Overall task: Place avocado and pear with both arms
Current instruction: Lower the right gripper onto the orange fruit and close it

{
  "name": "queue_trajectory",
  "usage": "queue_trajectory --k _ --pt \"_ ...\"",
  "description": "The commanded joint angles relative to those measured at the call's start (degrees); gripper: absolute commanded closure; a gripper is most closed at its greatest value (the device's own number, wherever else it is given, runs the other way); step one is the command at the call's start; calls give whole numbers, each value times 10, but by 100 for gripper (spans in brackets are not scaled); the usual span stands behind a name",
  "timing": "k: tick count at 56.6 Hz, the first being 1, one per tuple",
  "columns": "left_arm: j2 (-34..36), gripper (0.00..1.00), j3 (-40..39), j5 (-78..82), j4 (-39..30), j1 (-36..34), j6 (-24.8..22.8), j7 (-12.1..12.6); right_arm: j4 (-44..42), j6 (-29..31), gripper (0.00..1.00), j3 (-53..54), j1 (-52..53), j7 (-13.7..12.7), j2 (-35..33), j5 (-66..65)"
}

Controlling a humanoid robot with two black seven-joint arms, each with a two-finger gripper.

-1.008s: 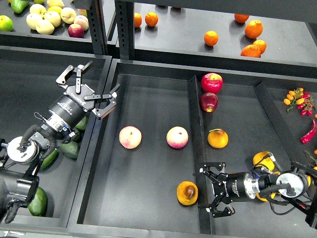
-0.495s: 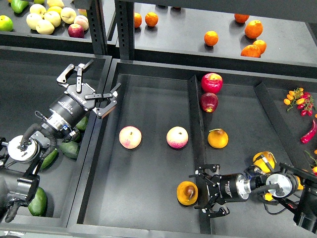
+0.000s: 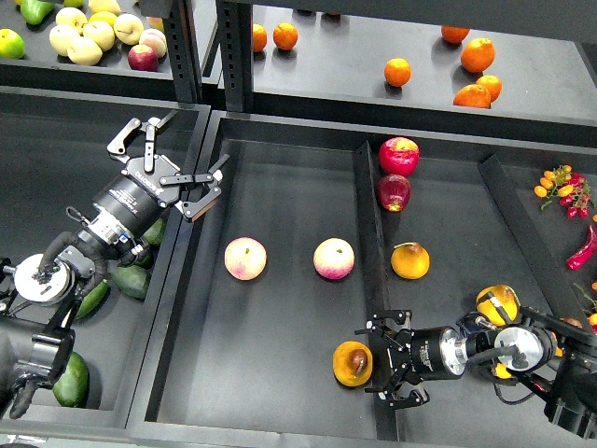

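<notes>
The pear (image 3: 350,364), yellow-orange with a dark brown spot, lies at the front of the middle tray (image 3: 280,187), beside the divider. My right gripper (image 3: 372,362) is open. It reaches in from the right over the divider, fingertips just right of the pear, above and below it. Several dark green avocados (image 3: 133,280) lie in the left tray, partly hidden under my left arm. My left gripper (image 3: 197,140) is open and empty, held above the wall between the left and middle trays, up and right of the avocados.
Two pale pink-yellow fruits (image 3: 245,258) (image 3: 334,259) lie mid-tray. The right tray holds two red apples (image 3: 398,155), another yellow-orange fruit (image 3: 410,260) and yellow fruits (image 3: 497,303) by my right arm. Oranges (image 3: 397,71) sit on the back shelf. Chillies (image 3: 581,250) lie far right.
My right gripper has moved down slightly at the pear's right side. My left gripper has hardly moved.
</notes>
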Motion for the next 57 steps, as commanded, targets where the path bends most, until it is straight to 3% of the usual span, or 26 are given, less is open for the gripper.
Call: queue_trajectory --k 1,13,27,33,38,48,57 --pt "0 1 1 0 0 0 0 0 -12 1 17 3 0 0 6 0" --pt "0 1 1 0 0 -2 0 0 -14 0 30 4 2 0 6 -1" --pt "0 1 1 0 1 -2 0 0 -20 0 37 5 1 0 10 0" --pt "0 1 1 0 1 -2 0 0 -19 -1 45 5 0 0 13 0" --pt "0 1 1 0 1 -2 0 0 -19 -1 60 7 0 0 15 0" --pt "0 1 0 0 1 -2 0 0 -19 -1 63 7 0 0 17 1" --pt "0 1 0 0 1 -2 0 0 -18 5 80 11 -1 0 17 1"
